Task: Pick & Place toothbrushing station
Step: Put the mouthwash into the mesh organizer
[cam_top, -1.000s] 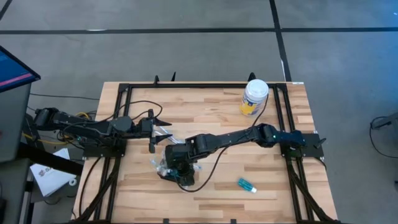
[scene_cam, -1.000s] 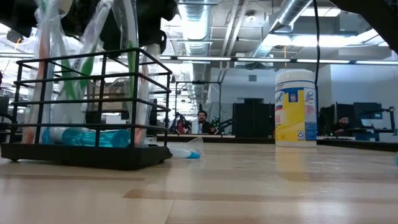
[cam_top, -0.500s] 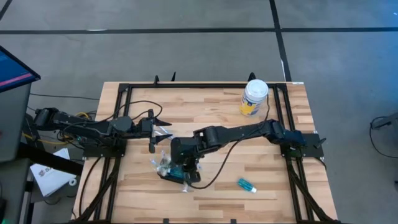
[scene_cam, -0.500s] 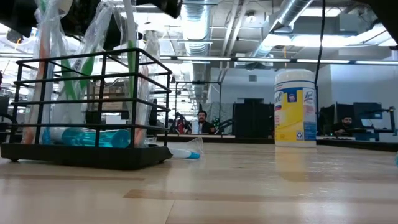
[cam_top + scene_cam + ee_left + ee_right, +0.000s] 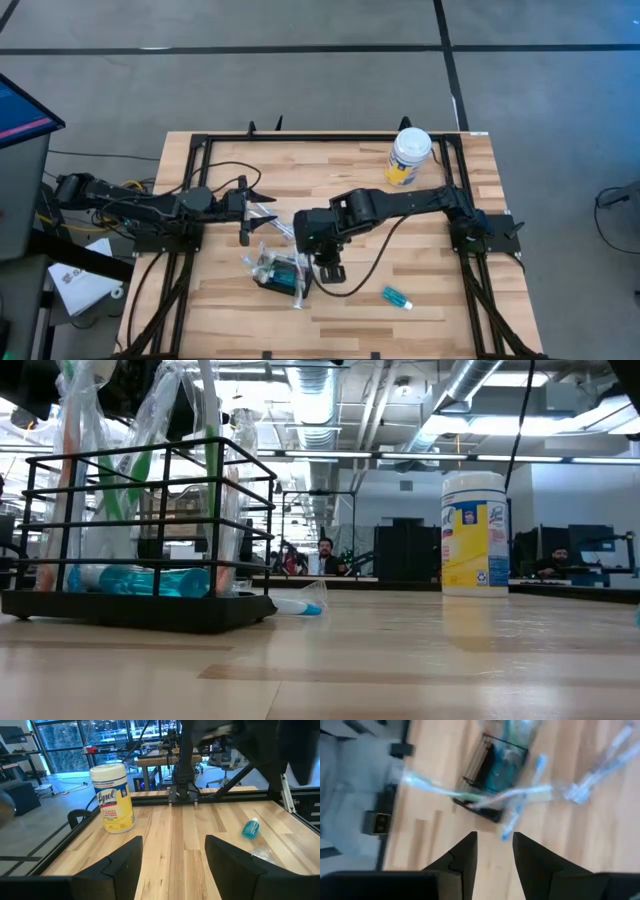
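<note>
I see my right gripper, fingers parted and empty, beside the toothbrushing station; left gripper fingers released.

Left arm lies low along the left side, pointing inward, left claw with fingers spread wide, nothing between them. Right arm reaches in from the right across mid-bench, elbow bent, wrist pitched down. Right claw has fingers partly apart, gap empty.

Black wire toothbrushing station, teal bottle, yellow-labelled white canister.
</note>
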Tool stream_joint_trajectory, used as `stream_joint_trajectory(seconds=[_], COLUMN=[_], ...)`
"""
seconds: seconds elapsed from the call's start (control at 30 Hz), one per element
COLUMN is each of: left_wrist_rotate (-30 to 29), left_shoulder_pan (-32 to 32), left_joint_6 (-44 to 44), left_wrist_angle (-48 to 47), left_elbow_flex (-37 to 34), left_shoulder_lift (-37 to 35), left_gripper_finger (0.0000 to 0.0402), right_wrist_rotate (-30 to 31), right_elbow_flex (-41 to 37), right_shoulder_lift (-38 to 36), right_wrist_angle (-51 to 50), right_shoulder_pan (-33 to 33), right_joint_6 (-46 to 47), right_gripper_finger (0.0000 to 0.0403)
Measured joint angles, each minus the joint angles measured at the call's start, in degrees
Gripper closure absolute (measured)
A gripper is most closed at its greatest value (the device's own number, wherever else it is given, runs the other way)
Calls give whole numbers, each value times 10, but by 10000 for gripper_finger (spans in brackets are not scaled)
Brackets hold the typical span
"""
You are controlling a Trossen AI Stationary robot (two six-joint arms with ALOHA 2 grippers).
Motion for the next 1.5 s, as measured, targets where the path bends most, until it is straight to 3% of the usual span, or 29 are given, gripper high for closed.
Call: stream_joint_trajectory(seconds=[0.53,0.73,1.2,1.3,1.4,1.5], left_wrist_rotate=[-1,-48,-50,-50,-50,-50], left_shoulder_pan=[0,0,0,0,0,0], left_joint_6=[0,18,20,20,20,20], left_wrist_angle=[0,0,-19,-25,-27,-24], left_elbow_flex=[0,0,0,0,0,0], left_shoulder_lift=[0,0,-3,-9,-16,-24], left_gripper_finger=[192,192,192,192,192,192], right_wrist_rotate=[93,110,134,179,244,269], right_elbow_flex=[-13,-13,-17,-57,-145,-275], right_shoulder_lift=[-4,-4,-49,-100,-167,-246], right_wrist_angle=[-138,-148,-147,-145,-124,-10], right_shoulder_pan=[-31,-33,-4,22,49,62], right_joint_6=[43,49,69,90,131,141], right_gripper_finger=[288,288,288,288,288,288])
